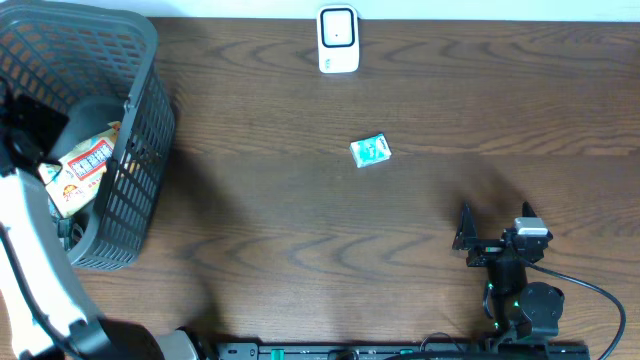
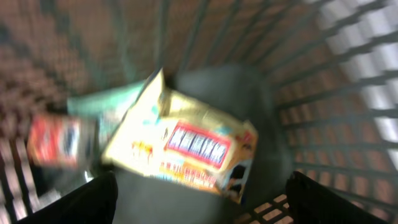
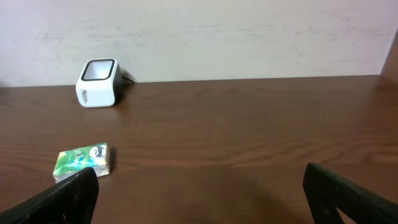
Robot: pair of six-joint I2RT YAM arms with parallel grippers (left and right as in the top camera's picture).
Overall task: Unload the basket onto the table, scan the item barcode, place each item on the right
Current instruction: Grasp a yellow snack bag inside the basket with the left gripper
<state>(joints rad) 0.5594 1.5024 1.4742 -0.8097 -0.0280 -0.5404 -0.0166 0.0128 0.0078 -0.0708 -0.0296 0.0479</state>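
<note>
Above the grey basket (image 1: pixel 140 150) with the left claw (image 2: pixel 203 193) — fingers (image 2: pixel 93 199) spread wide at the two lower corners of the wrist view, nothing between them, gripping nothing. Directly beneath, flat on the basket floor: a yellow snack packet (image 2: pixel 186 146) with a red-and-blue label facing up, overlapping a teal packet (image 2: pixel 106 102), and beside those a red packet (image 2: pixel 56 140), all blurred. Probably poised that way for a straight drop onto the yellow snack packet, or for a lift clear of it; cannot tell which from this alone. Out on the open surface (image 1: pixel 250 230), well apart from the basket: a small green packet (image 1: pixel 371 151), lying flat between the white scanner (image 1: pixel 338 40) at the far edge and the right claw (image 1: pixel 496 212). Likely the item for scanning, judging by that spot in clear reach of the scanner and away from the pile. No barcode legible on it at this size. Held above the table near the front edge with the right claw — opened wide, empty, aimed across the wood at packet and scanner, near neither. Sensible as a waiting pose: clear of the scanner's face, yet lined up for a reach to the green packet. Worth noting: small, thick packet on bare wood, with sides to pinch.
</note>
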